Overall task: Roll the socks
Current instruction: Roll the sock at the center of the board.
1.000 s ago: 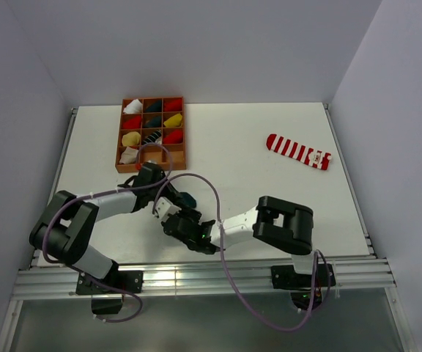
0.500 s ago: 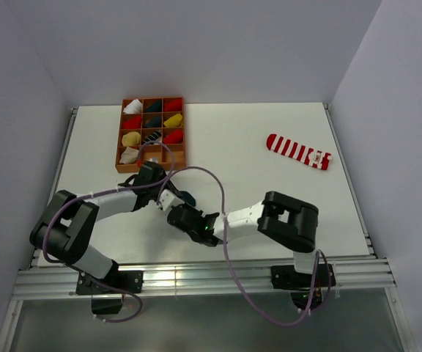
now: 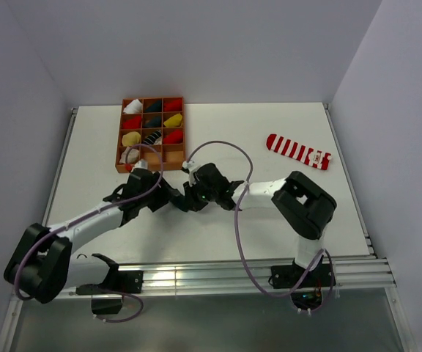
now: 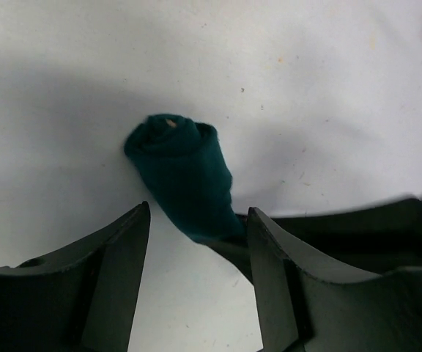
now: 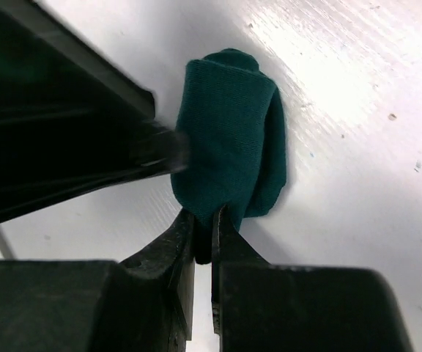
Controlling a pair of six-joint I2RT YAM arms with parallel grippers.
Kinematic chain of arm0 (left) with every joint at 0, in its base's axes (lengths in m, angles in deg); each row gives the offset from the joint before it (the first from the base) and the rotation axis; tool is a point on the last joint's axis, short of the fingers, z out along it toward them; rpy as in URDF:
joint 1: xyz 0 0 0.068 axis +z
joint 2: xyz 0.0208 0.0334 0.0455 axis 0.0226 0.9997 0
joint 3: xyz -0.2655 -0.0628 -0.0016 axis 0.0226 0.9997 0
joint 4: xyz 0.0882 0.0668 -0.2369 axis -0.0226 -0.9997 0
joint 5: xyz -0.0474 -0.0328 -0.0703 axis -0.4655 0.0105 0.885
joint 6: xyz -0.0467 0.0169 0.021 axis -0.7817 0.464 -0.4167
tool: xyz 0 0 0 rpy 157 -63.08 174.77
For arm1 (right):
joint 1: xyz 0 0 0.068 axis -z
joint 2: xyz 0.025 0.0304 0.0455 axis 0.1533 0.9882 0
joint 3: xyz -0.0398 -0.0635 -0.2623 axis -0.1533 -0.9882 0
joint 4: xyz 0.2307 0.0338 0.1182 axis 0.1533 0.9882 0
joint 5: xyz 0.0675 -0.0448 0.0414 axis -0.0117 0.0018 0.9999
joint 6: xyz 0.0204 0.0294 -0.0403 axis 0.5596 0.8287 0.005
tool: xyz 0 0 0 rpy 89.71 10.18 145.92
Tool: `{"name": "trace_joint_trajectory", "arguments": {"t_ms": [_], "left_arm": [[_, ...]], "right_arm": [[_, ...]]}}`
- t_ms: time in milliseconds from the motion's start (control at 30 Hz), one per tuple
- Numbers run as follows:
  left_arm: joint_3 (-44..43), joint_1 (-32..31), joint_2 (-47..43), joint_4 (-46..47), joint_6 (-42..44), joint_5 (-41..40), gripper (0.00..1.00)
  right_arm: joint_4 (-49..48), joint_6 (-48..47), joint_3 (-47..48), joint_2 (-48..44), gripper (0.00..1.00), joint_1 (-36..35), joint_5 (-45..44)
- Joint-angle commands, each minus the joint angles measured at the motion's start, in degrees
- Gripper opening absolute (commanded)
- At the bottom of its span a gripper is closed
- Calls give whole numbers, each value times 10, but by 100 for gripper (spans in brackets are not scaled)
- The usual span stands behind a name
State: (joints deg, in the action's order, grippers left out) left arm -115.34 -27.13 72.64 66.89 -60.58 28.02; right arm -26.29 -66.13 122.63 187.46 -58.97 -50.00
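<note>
The green sock (image 4: pixel 185 172) lies rolled into a tight bundle on the worktop (image 4: pixel 306 88), between the two grippers, which face each other.

The right gripper (image 5: pixel 204 216) is clenched on the roll's near edge. Its fingers pinch a fold of green cloth, and the rest of the roll sits just ahead of the fingertips.

The left gripper (image 4: pixel 198 213) is released, with its fingers spread wider than the roll. One end of the roll reaches into the gap between them, and the coiled end lies just beyond the fingertips. Neither left finger visibly presses on the cloth. From the left wrist view, the right gripper shows as a dark shape at the lower right, beside the roll's near end.

The striped sock (image 3: pixel 299 152) lies flat, well apart from both grippers, off behind the right one. A tray (image 3: pixel 152 100) of rolled bundles sits near the left gripper, just beyond it.
</note>
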Motion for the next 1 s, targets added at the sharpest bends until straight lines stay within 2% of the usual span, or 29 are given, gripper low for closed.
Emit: {"name": "trace_joint_trajectory", "arguments": {"t_ms": [0, 233, 400, 500, 767, 967], "left_arm": [[18, -2, -52, -2, -21, -44, 61], [71, -3, -83, 12, -64, -56, 61], [109, -7, -110, 12, -126, -85, 62], [124, -11, -122, 36, -130, -98, 64], [108, -15, -63, 81, -114, -104, 66], [99, -19, -29, 57, -116, -108, 66]], "right_arm": [[10, 71, 13, 50, 0, 20, 135], [-9, 130, 36, 82, 0, 45, 198], [-2, 149, 49, 103, 0, 52, 199], [-8, 158, 49, 108, 0, 52, 201], [-18, 194, 55, 133, 0, 54, 222], [-59, 244, 48, 154, 0, 59, 259]]}}
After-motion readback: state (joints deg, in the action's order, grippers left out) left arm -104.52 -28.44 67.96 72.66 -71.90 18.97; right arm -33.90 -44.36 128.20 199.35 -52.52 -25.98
